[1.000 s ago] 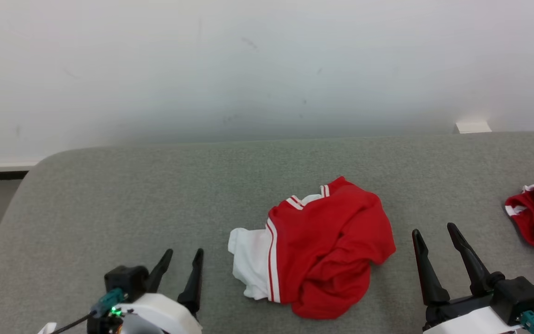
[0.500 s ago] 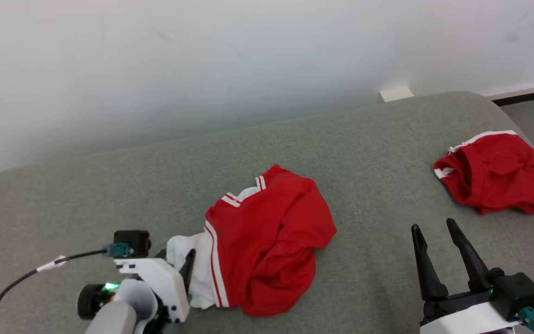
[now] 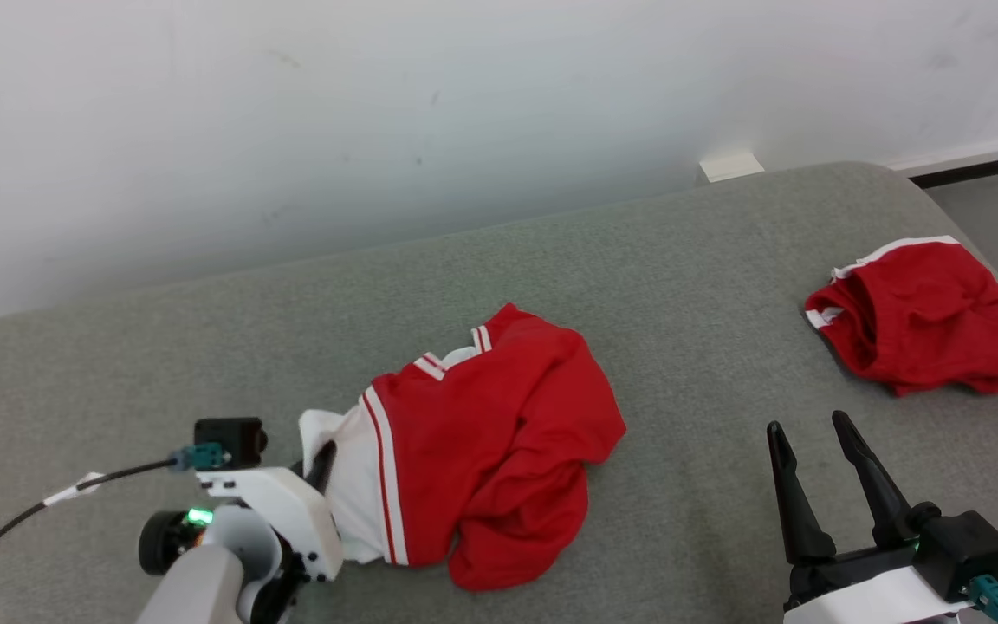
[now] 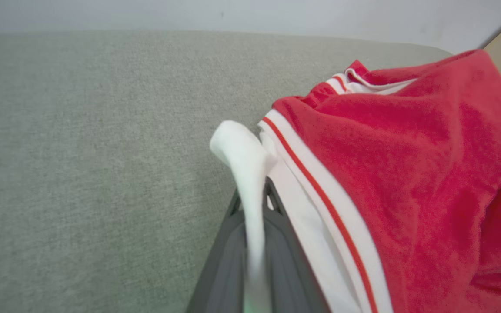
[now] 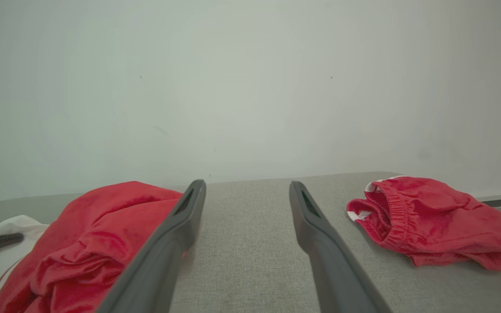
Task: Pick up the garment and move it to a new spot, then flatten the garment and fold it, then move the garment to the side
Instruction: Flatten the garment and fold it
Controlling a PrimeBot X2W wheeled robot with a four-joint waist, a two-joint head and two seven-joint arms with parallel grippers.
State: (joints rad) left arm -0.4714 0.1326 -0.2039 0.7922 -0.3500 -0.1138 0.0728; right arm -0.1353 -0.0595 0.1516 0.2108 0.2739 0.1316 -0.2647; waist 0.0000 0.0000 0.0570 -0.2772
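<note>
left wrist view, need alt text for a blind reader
The left pincer is shut on a white fold of a crumpled red and white garment, which is heaped at the right. The garment lies on a grey fabric surface, with a pale wall behind.

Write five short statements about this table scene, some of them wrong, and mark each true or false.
1. The left gripper is shut on the white edge of the red-and-white garment. True.
2. The right gripper grips cloth. False: it is open and empty above the table.
3. A second garment, red, lies near the table's right end. True.
4. The two garments touch. False: bare table separates them.
5. The red-and-white garment lies flat. False: it is crumpled.
</note>
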